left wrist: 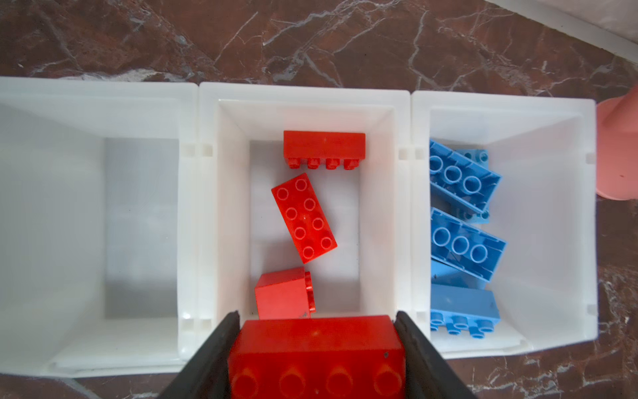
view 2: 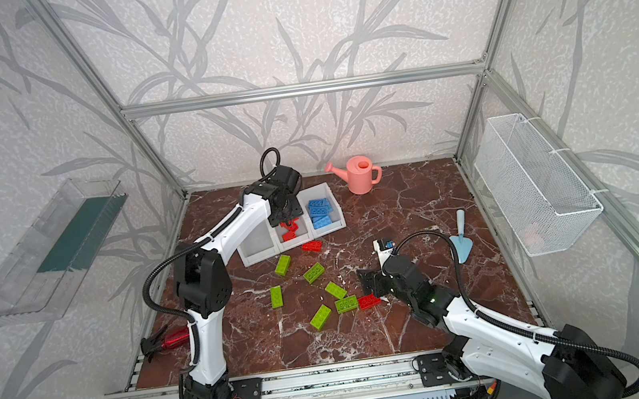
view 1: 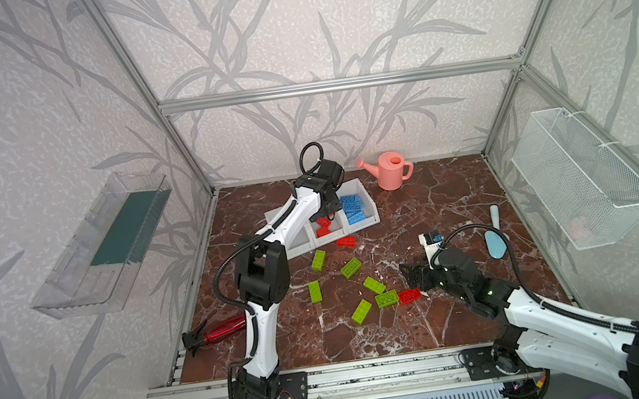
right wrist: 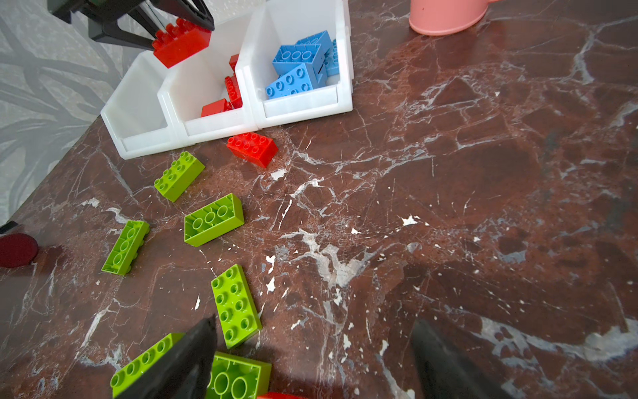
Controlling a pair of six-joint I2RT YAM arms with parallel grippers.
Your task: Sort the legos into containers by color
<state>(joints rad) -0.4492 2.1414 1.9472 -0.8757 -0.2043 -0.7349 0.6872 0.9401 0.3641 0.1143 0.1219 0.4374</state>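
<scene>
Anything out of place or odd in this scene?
Nothing damaged or mis-sorted: middle bin holds only red bricks, right bin only blue bricks, left bin empty. Six green bricks and two red ones lie loose on the table, some upside down. A spray bottle lies on its side.

Light is bright, even and diffuse, falling from above. In both top views the shadows on the marble tabletop are faint and soft-edged. Those views are sharp at the middle, while the frame posts splay outward toward the corners from wide-angle distortion.

In the left wrist view the white containers wash out almost to flat white. The red lego close to the lens is soft, and the pink watering can at the edge is blurred.

In the right wrist view the fingers of the right gripper are out-of-focus dark wedges.
</scene>
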